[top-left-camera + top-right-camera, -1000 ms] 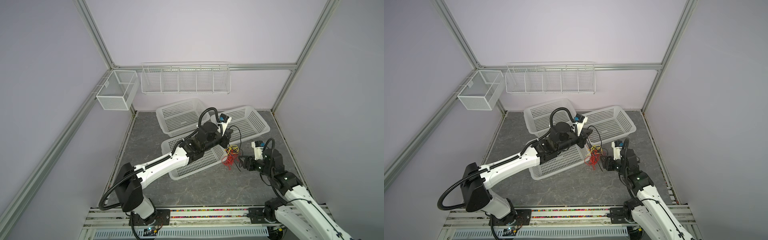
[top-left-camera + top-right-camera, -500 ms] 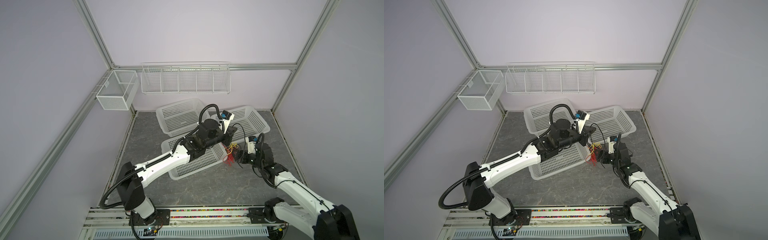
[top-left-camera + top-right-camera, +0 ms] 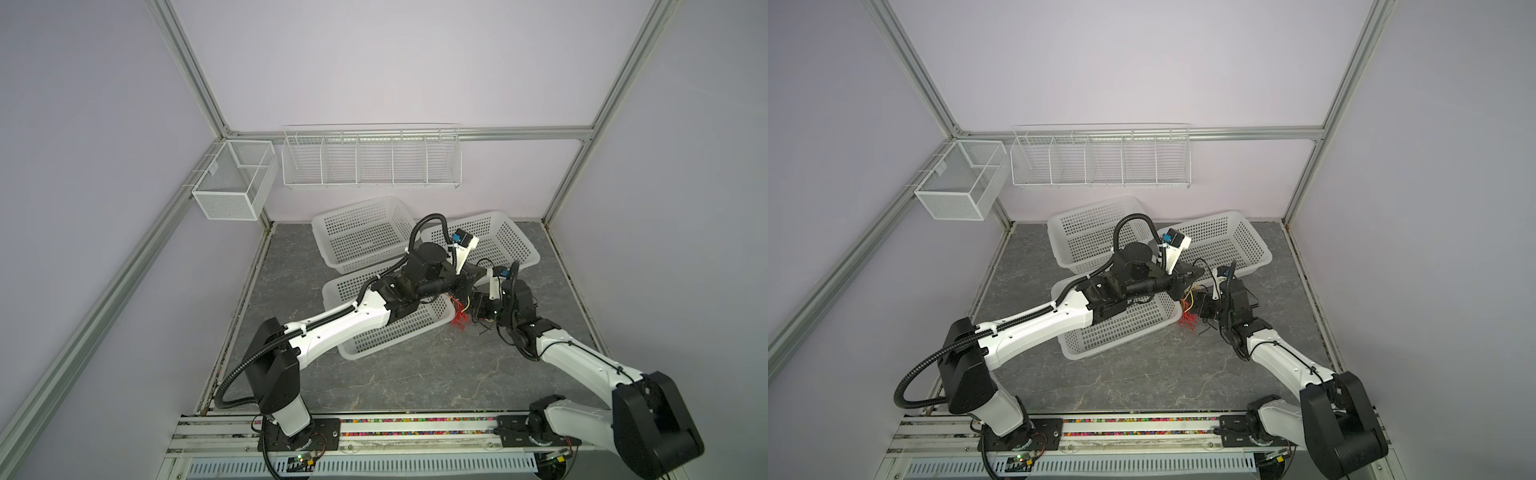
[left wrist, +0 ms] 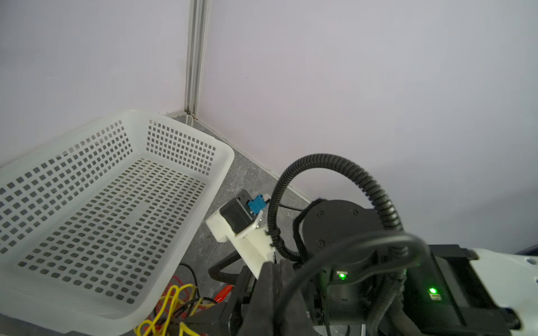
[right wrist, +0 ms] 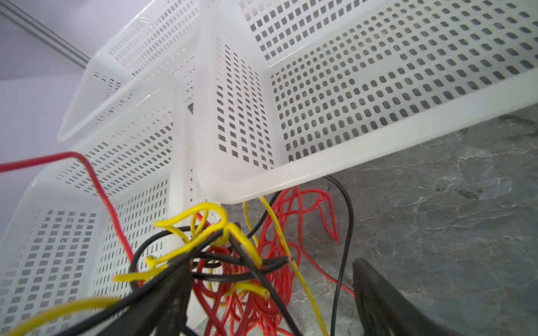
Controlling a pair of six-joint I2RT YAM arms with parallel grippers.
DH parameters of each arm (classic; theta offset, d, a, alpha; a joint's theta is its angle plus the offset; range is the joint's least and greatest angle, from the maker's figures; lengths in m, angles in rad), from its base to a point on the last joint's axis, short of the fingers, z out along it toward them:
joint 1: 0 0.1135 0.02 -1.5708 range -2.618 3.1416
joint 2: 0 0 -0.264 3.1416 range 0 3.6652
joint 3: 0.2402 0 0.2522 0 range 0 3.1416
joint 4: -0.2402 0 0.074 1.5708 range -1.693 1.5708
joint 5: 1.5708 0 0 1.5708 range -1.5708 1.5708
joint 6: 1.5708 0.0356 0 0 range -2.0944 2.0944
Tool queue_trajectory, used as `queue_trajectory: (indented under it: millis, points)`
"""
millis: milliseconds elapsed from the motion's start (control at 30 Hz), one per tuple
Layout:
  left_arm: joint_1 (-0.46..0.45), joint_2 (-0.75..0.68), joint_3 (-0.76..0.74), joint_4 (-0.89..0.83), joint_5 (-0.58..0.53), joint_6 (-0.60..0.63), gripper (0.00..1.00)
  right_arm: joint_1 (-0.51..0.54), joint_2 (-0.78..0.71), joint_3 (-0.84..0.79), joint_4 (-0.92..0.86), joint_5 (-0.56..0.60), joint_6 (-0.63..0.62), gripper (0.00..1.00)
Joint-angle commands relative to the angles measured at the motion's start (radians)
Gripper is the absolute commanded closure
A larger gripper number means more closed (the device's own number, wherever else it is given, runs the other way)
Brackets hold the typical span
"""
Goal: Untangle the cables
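Note:
The cables (image 3: 459, 321) (image 3: 1187, 321) are a tangle of red, yellow and black wires beside the near basket's corner, partly lifted off the floor. My left gripper (image 3: 478, 275) (image 3: 1197, 274) (image 4: 275, 276) is shut above them. A smooth black cable (image 4: 375, 237) arcs out from between its closed jaws. My right gripper (image 3: 478, 309) (image 3: 1204, 309) (image 5: 270, 296) is open right at the tangle. Its fingers (image 5: 390, 305) stand wide apart, with the yellow, black and red wires (image 5: 233, 261) bunched against the far one.
Three white perforated baskets crowd the back: one at the rear (image 3: 357, 205), one to its right (image 3: 524, 245) and a near one (image 3: 374, 353) under my left arm. The near basket's corner (image 5: 233, 192) overhangs the tangle. Wire racks (image 3: 370, 183) hang on the back wall.
My right arm has swung in toward the tangle and its jaws have opened wide. The left gripper stayed shut and shifted slightly back and to the right, raising the wires.

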Motion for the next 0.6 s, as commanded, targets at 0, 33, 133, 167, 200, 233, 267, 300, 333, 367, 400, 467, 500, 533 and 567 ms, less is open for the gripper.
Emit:
queue_trajectory:
  millis: [0,33,133,167,200,233,267,300,333,367,400,467,500,533,567]
  points:
    - [-0.007,-0.016,0.058,0.053,0.048,-0.036,1.0,0.006,0.068,0.019,-0.069,0.1,0.039,0.15]
    - [-0.007,-0.024,0.065,0.041,0.045,-0.037,1.0,0.005,0.088,0.017,-0.077,0.118,0.052,0.15]
    - [-0.007,-0.056,0.091,-0.017,0.018,-0.032,1.0,0.005,0.149,0.01,-0.091,0.161,0.089,0.16]
    - [-0.007,-0.071,0.09,-0.024,0.011,-0.029,1.0,0.006,0.17,0.006,-0.088,0.167,0.1,0.18]
    - [-0.007,-0.085,0.086,-0.027,0.002,-0.025,1.0,0.005,0.186,0.002,-0.078,0.165,0.107,0.21]
    - [-0.007,-0.098,0.081,-0.027,-0.004,-0.021,1.0,0.004,0.197,-0.001,-0.07,0.155,0.11,0.24]
    - [-0.007,-0.112,0.074,-0.026,-0.011,-0.017,1.0,0.005,0.208,-0.005,-0.059,0.143,0.113,0.28]
    - [-0.007,-0.122,0.068,-0.028,-0.017,-0.011,1.0,0.005,0.214,-0.009,-0.05,0.129,0.115,0.32]
    - [-0.007,-0.129,0.062,-0.03,-0.026,-0.006,1.0,0.005,0.215,-0.012,-0.044,0.121,0.115,0.36]
    - [-0.007,-0.137,0.055,-0.031,-0.037,-0.001,1.0,0.005,0.214,-0.015,-0.044,0.12,0.116,0.41]
    - [-0.007,-0.143,0.047,-0.033,-0.048,0.003,1.0,0.006,0.21,-0.016,-0.051,0.121,0.116,0.49]
    - [-0.007,-0.15,0.038,-0.033,-0.066,0.012,1.0,0.005,0.19,-0.023,-0.064,0.129,0.11,0.65]
    - [-0.007,-0.153,0.032,-0.032,-0.075,0.019,1.0,0.005,0.173,-0.025,-0.083,0.142,0.11,0.75]
    - [-0.007,-0.153,0.031,-0.031,-0.082,0.023,1.0,0.005,0.157,-0.027,-0.103,0.156,0.109,0.82]
    - [-0.007,-0.153,0.03,-0.033,-0.091,0.031,1.0,0.006,0.133,-0.029,-0.129,0.175,0.106,0.88]
